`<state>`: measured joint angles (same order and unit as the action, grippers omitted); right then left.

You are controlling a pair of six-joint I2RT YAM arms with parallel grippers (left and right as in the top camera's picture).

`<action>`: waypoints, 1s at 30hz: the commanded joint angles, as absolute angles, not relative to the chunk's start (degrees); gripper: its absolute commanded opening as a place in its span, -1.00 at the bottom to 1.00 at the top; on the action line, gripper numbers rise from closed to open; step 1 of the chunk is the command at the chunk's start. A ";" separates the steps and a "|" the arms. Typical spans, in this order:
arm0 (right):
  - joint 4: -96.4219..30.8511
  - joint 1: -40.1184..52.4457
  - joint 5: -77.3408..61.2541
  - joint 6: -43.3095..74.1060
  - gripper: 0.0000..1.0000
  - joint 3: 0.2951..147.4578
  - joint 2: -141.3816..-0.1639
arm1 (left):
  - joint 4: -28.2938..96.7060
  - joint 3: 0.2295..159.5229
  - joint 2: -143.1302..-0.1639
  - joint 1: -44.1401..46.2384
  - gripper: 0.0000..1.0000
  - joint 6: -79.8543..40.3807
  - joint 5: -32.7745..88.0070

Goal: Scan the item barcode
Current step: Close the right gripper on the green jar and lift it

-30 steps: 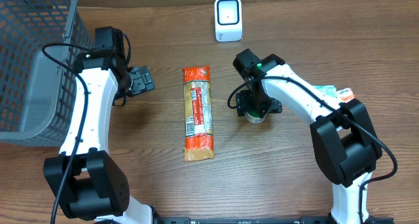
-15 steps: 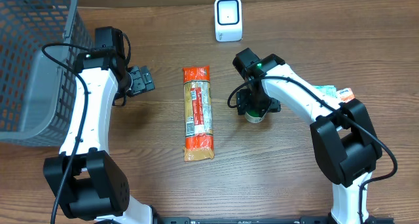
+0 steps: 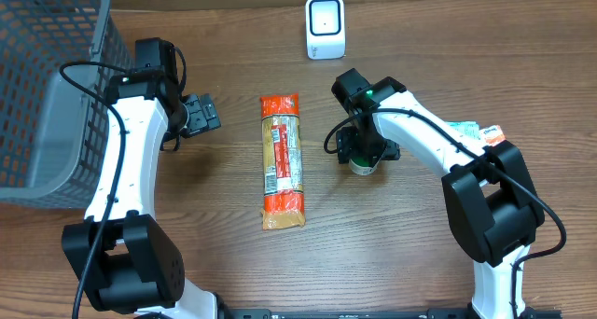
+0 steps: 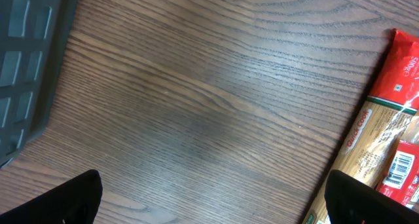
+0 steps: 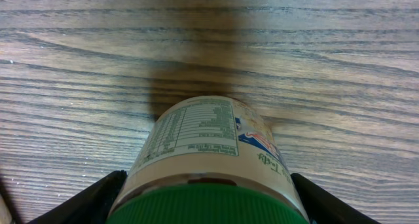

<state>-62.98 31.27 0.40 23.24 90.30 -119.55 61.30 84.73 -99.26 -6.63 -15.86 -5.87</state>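
Observation:
A small jar [image 5: 206, 145] with a green lid [image 5: 209, 204] and a white nutrition label stands under my right gripper [image 5: 206, 201]. Both fingers press its sides, so the gripper is shut on it. From overhead, the jar [image 3: 366, 166] peeks out below the right gripper [image 3: 364, 151], right of centre. I see no barcode on the jar. The white scanner [image 3: 325, 27] stands at the back of the table. My left gripper [image 3: 201, 114] hangs open over bare wood left of the pasta packet, and in its own view the left gripper [image 4: 213, 201] holds nothing.
A long red and tan pasta packet [image 3: 282, 160] lies lengthwise at centre, and its barcode sticker [image 4: 399, 168] shows in the left wrist view. A grey mesh basket [image 3: 47, 86] fills the left side. Another small packet [image 3: 471, 130] lies behind the right arm.

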 commanded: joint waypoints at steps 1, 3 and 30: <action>-63.31 31.53 0.86 24.03 0.57 89.95 -119.70 | 61.21 85.23 -98.96 -6.63 0.99 -14.57 -6.39; -63.75 31.53 1.61 24.23 0.57 89.95 -119.72 | 61.21 85.23 -98.96 -6.63 1.00 -14.57 -6.39; -62.63 31.53 1.80 25.56 0.57 89.93 -119.72 | 61.21 85.23 -98.96 -6.63 1.00 -14.57 -6.39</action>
